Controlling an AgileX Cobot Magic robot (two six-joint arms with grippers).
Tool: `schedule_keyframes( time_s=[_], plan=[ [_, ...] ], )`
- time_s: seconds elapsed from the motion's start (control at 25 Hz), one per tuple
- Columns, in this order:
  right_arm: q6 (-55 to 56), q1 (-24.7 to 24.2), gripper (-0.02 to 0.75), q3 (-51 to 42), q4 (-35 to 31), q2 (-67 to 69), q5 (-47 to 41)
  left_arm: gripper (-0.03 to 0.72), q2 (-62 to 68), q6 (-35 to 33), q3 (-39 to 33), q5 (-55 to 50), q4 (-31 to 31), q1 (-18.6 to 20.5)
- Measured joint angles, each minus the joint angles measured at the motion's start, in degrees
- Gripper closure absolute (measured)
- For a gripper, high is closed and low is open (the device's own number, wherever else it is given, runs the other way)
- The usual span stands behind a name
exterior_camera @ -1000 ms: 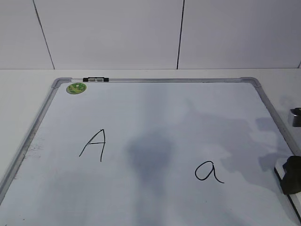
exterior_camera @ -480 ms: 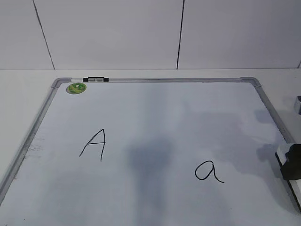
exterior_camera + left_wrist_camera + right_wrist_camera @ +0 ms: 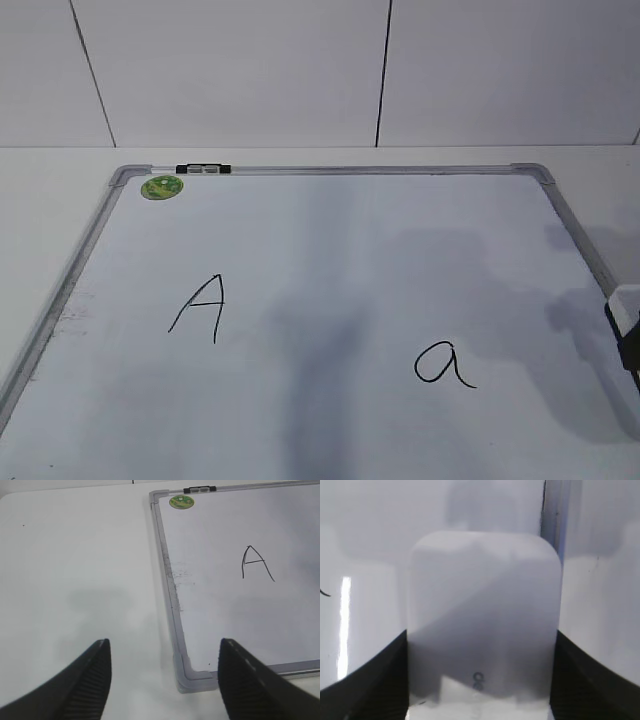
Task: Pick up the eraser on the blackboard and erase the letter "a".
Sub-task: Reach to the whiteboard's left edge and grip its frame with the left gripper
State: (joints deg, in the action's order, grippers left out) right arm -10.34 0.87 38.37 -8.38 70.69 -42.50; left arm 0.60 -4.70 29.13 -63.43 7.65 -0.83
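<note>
I am looking at the table [image 3: 40, 200], which is filling the lower part of the exterior frame under a pale panelled wall. The blackboard [image 3: 330, 240], really a white board in a grey frame, is lying flat on it and taking up most of that frame. In the left wrist picture its near corner is sitting at lower centre, between the two dark fingers.

My left gripper [image 3: 165, 680] is hanging above the table with its fingers spread wide, nothing between them, at the bottom of its frame.

My right gripper [image 3: 480, 680] is pinching the eraser [image 3: 482, 615], whose white top is filling the middle of the right wrist frame, a dark finger pressing on each side at the lower corners. In the exterior view the eraser [image 3: 626, 305] is showing only as a white sliver at the right edge, over the board's right frame.

The capital "A" [image 3: 200, 308] is sitting left of centre. The letter "a" [image 3: 443, 364] is sitting at lower right, unsmudged, well apart from the eraser. A round green magnet [image 3: 161, 187] is sticking in the board's upper left corner.
</note>
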Motion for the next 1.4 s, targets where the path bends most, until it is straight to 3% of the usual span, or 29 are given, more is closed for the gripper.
schedule_keyframes(
  time_s=[0.32, 1.12, 1.4],
  plan=[
    [0.0, 0.0, 0.171, 1.5, -2.8, -4.0, -7.7, 0.191, 0.0, 0.0, 0.0, 0.0, 0.0, 0.0],
    [0.0, 0.0, 0.171, 1.7, -5.7, -10.9, -15.6, 0.191, 0.0, 0.0, 0.0, 0.0, 0.0, 0.0],
    [-0.3, 0.0, 0.171, 1.7, -5.3, -13.2, -17.1, 0.191, 0.0, 0.0, 0.0, 0.2, 4.9, 0.0]
  ],
)
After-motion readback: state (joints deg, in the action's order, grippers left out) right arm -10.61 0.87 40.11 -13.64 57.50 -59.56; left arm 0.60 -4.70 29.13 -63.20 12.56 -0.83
